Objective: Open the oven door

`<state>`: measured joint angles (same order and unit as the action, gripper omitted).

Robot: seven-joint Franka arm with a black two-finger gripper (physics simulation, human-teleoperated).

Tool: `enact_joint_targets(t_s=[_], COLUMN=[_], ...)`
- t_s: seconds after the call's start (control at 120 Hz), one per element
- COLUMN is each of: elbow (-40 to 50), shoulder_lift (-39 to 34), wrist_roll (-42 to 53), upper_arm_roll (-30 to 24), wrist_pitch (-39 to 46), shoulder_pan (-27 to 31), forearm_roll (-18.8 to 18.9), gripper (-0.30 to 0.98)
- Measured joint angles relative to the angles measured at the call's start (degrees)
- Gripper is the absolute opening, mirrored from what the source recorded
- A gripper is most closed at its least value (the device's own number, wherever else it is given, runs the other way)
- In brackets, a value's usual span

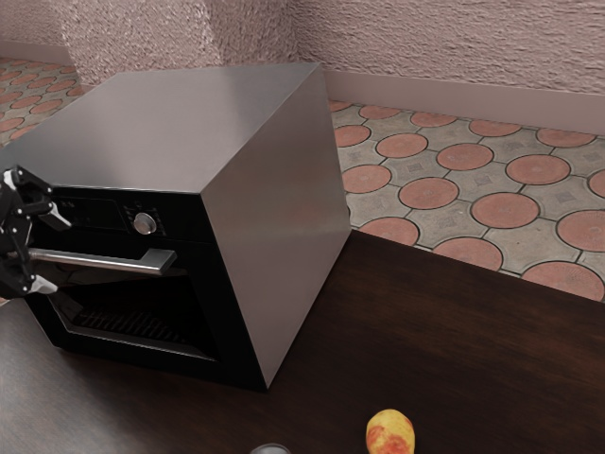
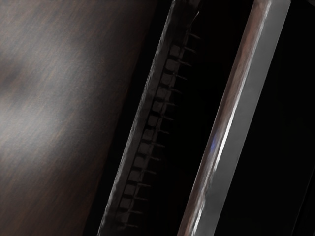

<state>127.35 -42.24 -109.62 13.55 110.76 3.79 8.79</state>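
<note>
My fingers (image 1: 57, 218) are open, one above and one below the long silver handle (image 1: 104, 260) on the oven door (image 1: 227, 331). They stand apart with the bar between them, and they do not squeeze it. The door looks shut, flat against the front of the big gray oven (image 1: 274, 227). The oven sits on the dark brown worktop (image 1: 454, 340). A round knob (image 1: 144, 224) is on its front, higher than the handle. Through the door's window I can see a dark rack (image 2: 160, 106). A yellow and red fruit (image 1: 389, 433) lies on the worktop, apart from the oven.
</note>
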Motion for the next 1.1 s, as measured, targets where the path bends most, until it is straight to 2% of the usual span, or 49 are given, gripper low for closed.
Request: enact_joint_targets(t_s=[0.325,0.983,1.1], elbow=[1.7,8.1,12.0], shoulder_lift=[-0.3,0.3,-3.6], wrist_roll=[8.9,17.9,18.6], upper_arm_roll=[0.0,1.6,2.0], wrist_pitch=[1.0,5.8,6.5], shoulder_pan=[1.7,2.4,4.3], forearm_roll=[2.4,2.6,2.7], gripper=[0.69,0.69,0.69])
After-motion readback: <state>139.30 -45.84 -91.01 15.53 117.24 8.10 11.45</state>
